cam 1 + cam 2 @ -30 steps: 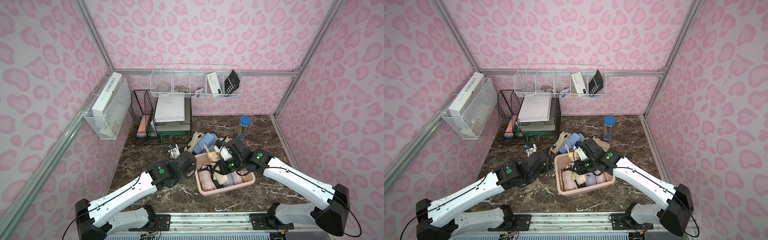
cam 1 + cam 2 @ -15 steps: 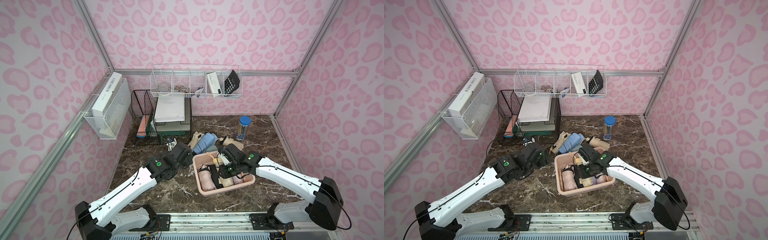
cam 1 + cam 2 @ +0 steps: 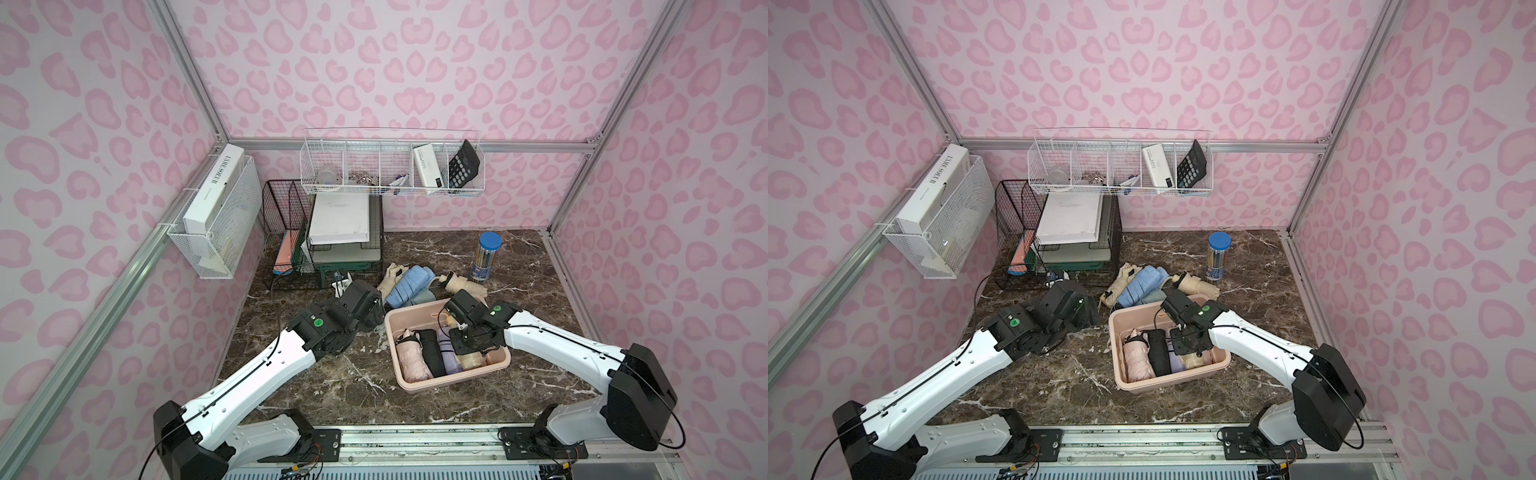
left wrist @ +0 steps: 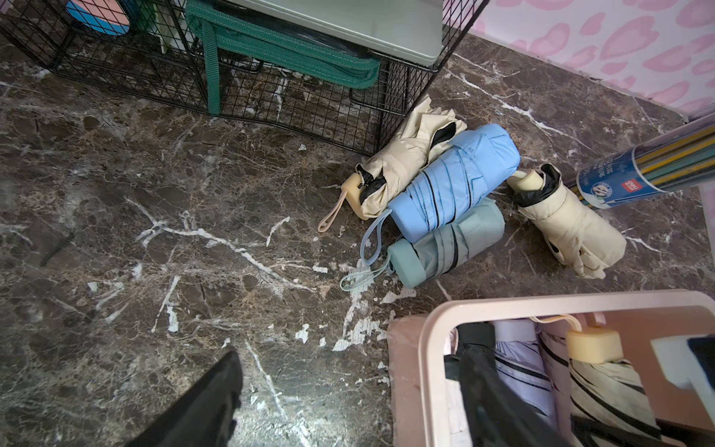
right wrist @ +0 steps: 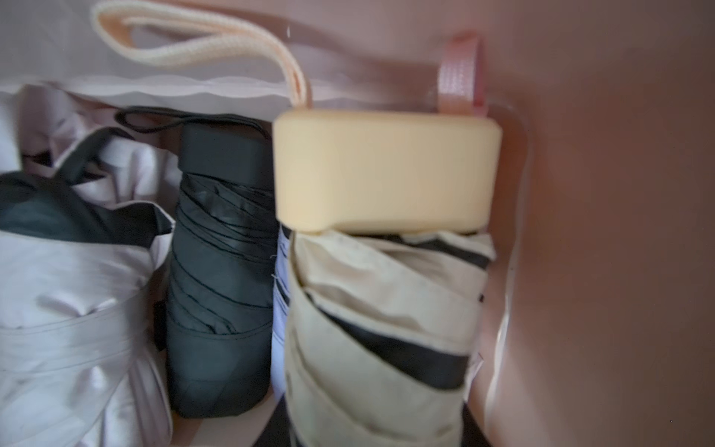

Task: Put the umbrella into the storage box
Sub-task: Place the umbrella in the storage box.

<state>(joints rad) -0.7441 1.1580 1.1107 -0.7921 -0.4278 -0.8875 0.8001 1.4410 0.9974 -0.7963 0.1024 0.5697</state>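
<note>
Since a second ago the right arm has swung from above the back rim down into the storage box (image 3: 457, 380), and the left arm has drawn away from the box's left wall toward the back of the counter (image 4: 154, 232).

Storage box: pale pink, standing between the counter's middle and its front edge.

Contents, five folded umbrellas: pale pink umbrella (image 3: 409, 359), black umbrella (image 3: 432, 353), lilac umbrella (image 3: 451, 357), second pale pink umbrella and cream umbrella (image 5: 387, 309). The last is at the row's right end, over the second pale pink umbrella.

Right gripper (image 3: 469, 347): jaws narrow, clamped on the cream umbrella. Whether that umbrella rests on the pink one beneath cannot be told.

Left gripper (image 3: 373, 315): jaws wide and empty, hanging near the box's back left corner and facing the loose pile.

Left to store, four umbrellas just behind the box: rack-side cream umbrella (image 4: 406, 162), sky-blue umbrella (image 4: 456, 182), grey-green umbrella (image 4: 449, 244) and tube-side cream umbrella (image 4: 568, 228).

Judged progress: five of nine in, the fifth not released.

Surroundings: one black wire rack (image 3: 286, 232) at the back left corner, one pencil tube (image 4: 638, 170), one back-wall wire basket (image 3: 361, 166), one side-wall wire basket (image 3: 224, 232).
</note>
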